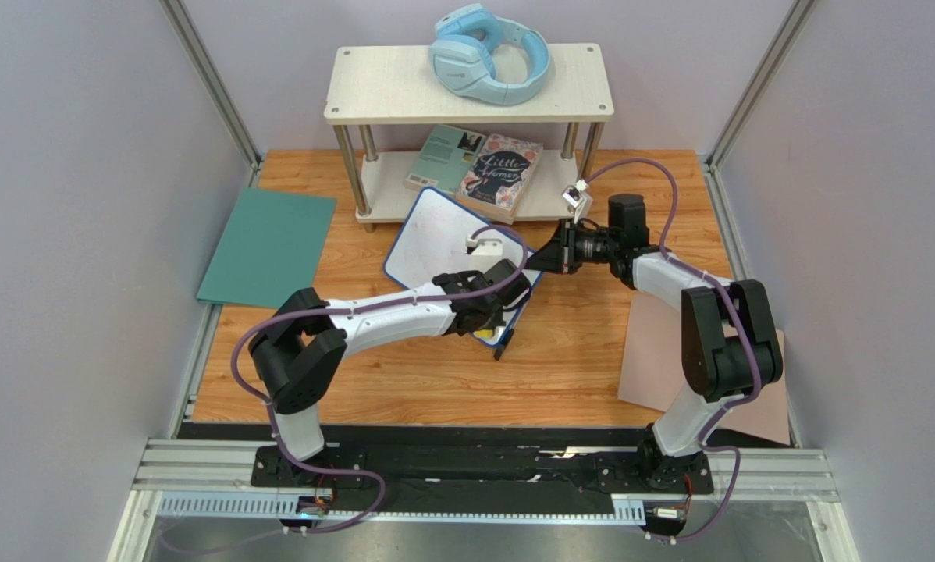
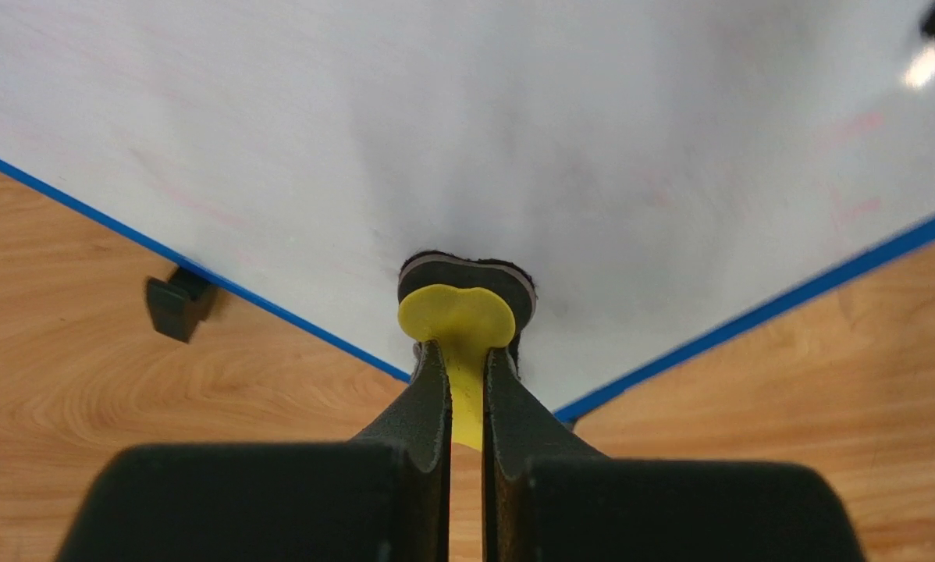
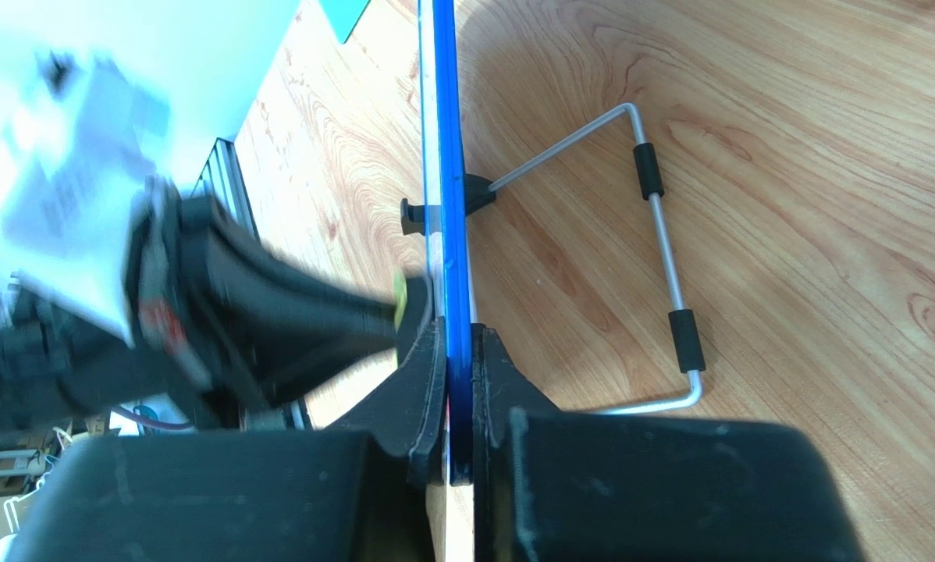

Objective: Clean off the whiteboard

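Whiteboard (image 1: 443, 240) stands near the middle of the wooden bench (image 1: 578, 363), just in front of the low shelf unit (image 1: 355, 82), tipped up on its wire stand (image 3: 660, 234) and turned so that one rounded corner points toward the arm bases. Its blue rim shows on both edges running into that corner, and a small black foot (image 2: 179, 302) sits below the left edge. A few faint pink marks (image 2: 859, 123) are visible on the white face at upper right.

Right pincer (image 1: 554, 252) is clenched on the board's right edge. In the right wrist view the blue rim runs straight between its two fingers (image 3: 420, 375), one on each face.

Left pincer (image 1: 498, 314) is clenched on the yellow handle of an eraser (image 2: 457, 316). The eraser's dark pad lies against the white face, close to the near corner.

Other items noted:
- Teal sheet (image 1: 267, 246) flat on the bench, left of the board and apart from it.
- Tan-pink sheet (image 1: 660, 351) flat on the right, partly under the right arm.
- Light blue headphones (image 1: 490, 53) on the shelf top.
- Two books (image 1: 496, 170) on the lower shelf.
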`<state>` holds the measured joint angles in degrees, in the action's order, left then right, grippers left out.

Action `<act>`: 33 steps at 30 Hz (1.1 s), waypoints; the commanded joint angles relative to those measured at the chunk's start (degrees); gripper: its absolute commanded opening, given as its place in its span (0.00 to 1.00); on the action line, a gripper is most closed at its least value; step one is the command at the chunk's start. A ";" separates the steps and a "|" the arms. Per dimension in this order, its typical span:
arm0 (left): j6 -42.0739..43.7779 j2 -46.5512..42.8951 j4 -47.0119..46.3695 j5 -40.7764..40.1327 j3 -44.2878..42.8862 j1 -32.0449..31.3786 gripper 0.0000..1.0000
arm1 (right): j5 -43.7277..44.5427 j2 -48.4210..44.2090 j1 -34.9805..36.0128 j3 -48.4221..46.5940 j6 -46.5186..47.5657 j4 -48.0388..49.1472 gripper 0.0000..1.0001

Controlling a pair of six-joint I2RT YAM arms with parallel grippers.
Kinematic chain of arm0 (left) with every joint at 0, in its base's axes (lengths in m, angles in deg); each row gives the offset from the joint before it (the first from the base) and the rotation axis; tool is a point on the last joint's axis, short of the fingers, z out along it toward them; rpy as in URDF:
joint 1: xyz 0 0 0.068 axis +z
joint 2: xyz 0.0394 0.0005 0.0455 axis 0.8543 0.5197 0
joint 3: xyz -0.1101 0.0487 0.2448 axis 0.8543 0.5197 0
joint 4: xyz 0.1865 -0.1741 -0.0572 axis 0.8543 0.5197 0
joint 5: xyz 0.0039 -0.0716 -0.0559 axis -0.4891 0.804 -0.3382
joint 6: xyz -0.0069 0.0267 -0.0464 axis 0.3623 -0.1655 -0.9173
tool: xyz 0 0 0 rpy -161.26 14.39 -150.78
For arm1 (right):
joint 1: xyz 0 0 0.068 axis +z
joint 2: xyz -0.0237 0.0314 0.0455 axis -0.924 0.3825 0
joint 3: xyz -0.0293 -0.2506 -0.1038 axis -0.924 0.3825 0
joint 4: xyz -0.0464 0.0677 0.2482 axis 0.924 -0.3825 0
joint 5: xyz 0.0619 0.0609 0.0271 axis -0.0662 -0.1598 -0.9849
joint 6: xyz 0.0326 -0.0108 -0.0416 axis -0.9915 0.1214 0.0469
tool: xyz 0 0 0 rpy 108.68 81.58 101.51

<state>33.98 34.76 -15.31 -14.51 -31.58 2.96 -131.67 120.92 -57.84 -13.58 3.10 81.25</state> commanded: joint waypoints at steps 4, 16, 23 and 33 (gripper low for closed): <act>-2.13 2.69 3.05 10.19 2.85 -2.90 0.00 | 8.28 1.21 0.96 0.44 6.13 -2.55 0.00; -6.89 -4.35 5.43 4.04 5.95 1.05 0.00 | 8.19 1.30 1.14 0.52 6.22 -2.47 0.00; 0.22 1.00 4.99 4.74 -4.16 2.37 0.00 | 8.36 1.56 1.32 0.26 6.39 -2.82 0.00; -1.34 6.46 3.59 7.02 -7.96 5.27 0.00 | 8.36 1.56 1.32 0.26 6.39 -3.08 0.00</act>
<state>33.28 37.98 -7.31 -9.83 -38.88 5.96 -131.56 120.94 -57.67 -13.69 3.49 81.27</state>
